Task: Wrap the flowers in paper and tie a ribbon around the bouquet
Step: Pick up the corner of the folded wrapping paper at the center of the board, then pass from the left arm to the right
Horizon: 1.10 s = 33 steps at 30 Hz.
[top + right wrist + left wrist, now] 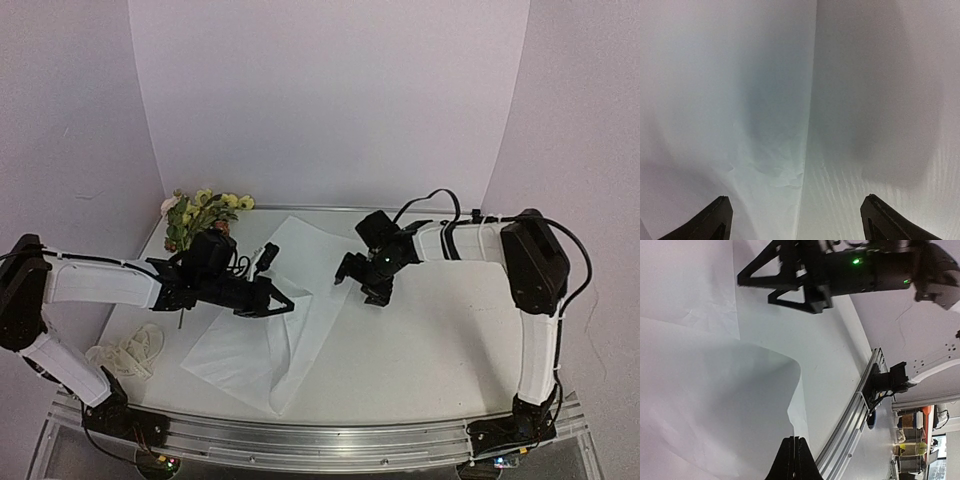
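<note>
Paper (250, 350) lies mid-frame on the tabletop (440, 340), left pincer (288, 303) clamped on its lifted edge (a soft fold); right pincer (358, 288) spread apart above it; flowers (205, 215) upper left, ribbon (130, 350) lower left.

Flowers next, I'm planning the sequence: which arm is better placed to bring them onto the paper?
Probably left. The flowers lie far left, just behind the wrist of the left gripper, which is shut and must open first. The right gripper, open, hovers over the right edge of the paper, farther off.
</note>
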Available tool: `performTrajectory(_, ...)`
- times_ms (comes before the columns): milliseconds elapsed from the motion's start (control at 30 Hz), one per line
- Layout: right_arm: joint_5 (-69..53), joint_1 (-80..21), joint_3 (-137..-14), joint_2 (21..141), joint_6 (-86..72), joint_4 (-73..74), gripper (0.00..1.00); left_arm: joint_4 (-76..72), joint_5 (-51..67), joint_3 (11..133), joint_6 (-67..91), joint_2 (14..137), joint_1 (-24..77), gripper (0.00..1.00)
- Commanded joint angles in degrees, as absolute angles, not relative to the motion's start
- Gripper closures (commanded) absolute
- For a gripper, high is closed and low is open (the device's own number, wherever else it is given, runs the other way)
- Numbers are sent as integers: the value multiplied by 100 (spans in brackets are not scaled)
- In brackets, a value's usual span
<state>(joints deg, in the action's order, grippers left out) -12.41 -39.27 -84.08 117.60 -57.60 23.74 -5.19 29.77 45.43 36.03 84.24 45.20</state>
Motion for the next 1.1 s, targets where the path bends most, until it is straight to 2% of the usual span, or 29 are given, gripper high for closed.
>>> performTrajectory(0, -1044, -3929, -7968, 10767, -5777, 2188, 8, -801, 2847, 4990, 3468, 8638, 4720, 100)
performTrajectory(200, -1316, -4210, -7674, 10216, -5638, 2181, 8, -756, 2904, 4925, 3285, 8514, 4741, 100)
performTrajectory(467, -1697, -4814, -7452, 10247, -5839, 1541, 17, -590, 3025, 4949, 3104, 8397, 4746, 100)
performTrajectory(733, -1993, -5015, -7627, 10574, -6162, 1119, 18, -393, 3314, 5020, 2830, 8458, 4747, 100)
performTrajectory(900, -2256, -5082, -7758, 10822, -6301, 1074, 25, -375, 3327, 5038, 2741, 8461, 4749, 100)
performTrajectory(1067, -2377, -5161, -7640, 10921, -6507, 912, 39, -398, 3252, 5047, 2713, 8493, 4748, 100)
